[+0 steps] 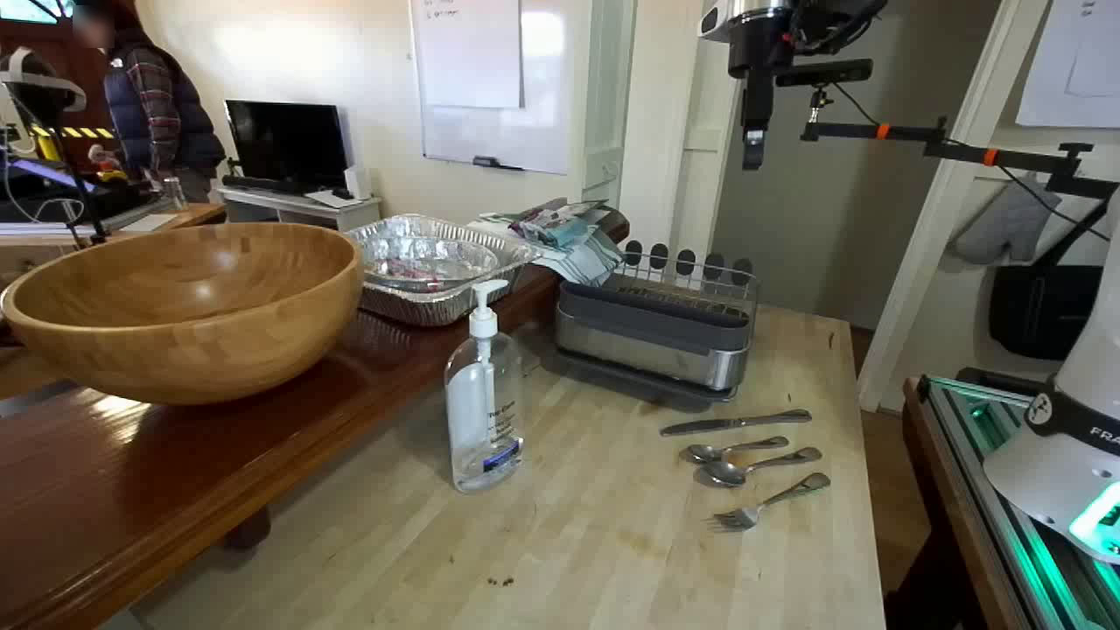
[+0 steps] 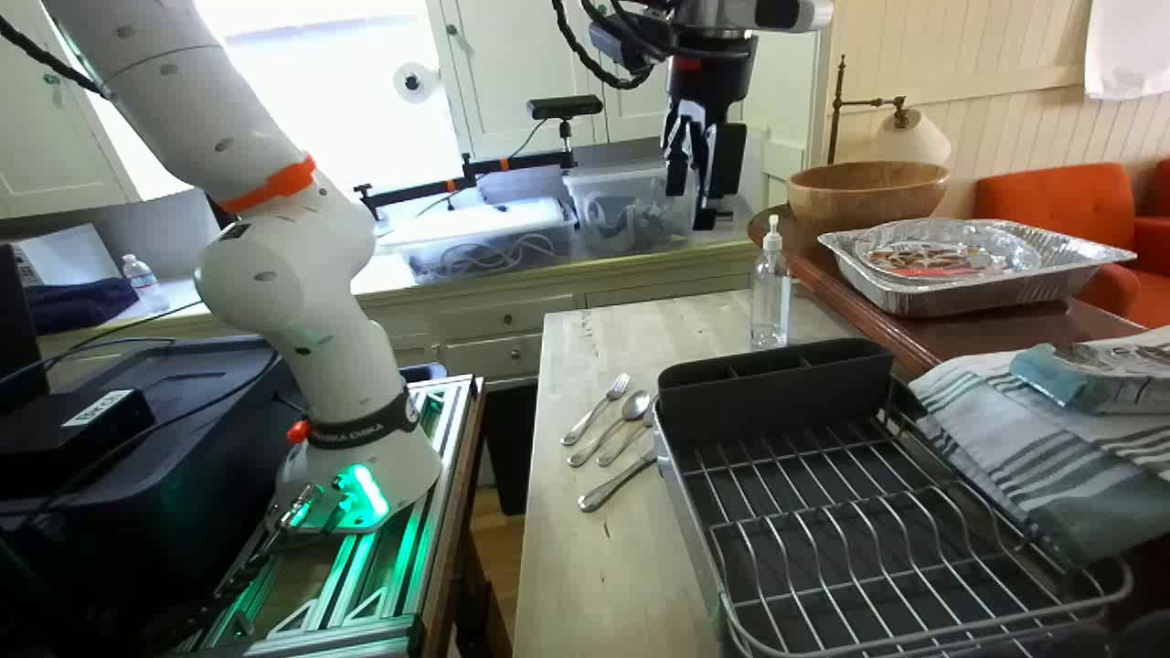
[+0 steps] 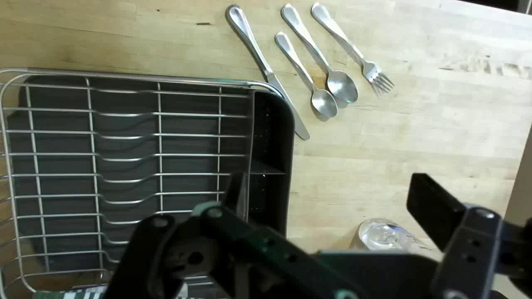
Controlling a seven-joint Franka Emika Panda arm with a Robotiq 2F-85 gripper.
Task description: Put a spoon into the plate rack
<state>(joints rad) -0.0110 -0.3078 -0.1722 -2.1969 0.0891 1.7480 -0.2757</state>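
Observation:
Two silver spoons lie side by side on the light wooden table: a smaller spoon [image 3: 324, 103] and a larger spoon [image 3: 342, 86]. Both also show in an exterior view, the smaller spoon [image 1: 704, 453] beside the larger spoon [image 1: 724, 473]. The grey plate rack [image 1: 652, 337] stands beside the cutlery; its wire top [image 2: 823, 525] and dark side holder [image 2: 777, 388] face up. In the wrist view, the rack [image 3: 166, 78] fills the left. My gripper [image 3: 332, 193] is open and empty, high above the table; it also shows in both exterior views [image 1: 754, 149] [image 2: 704, 178].
A knife [image 3: 259, 58] lies between rack and spoons, partly beside the holder; a fork [image 3: 370, 70] lies on the other side. A clear pump bottle [image 1: 484, 411] stands upright near the rack. A wooden bowl [image 1: 184, 306], foil trays [image 1: 429, 302] and striped towel [image 2: 1033, 448] sit on the darker table.

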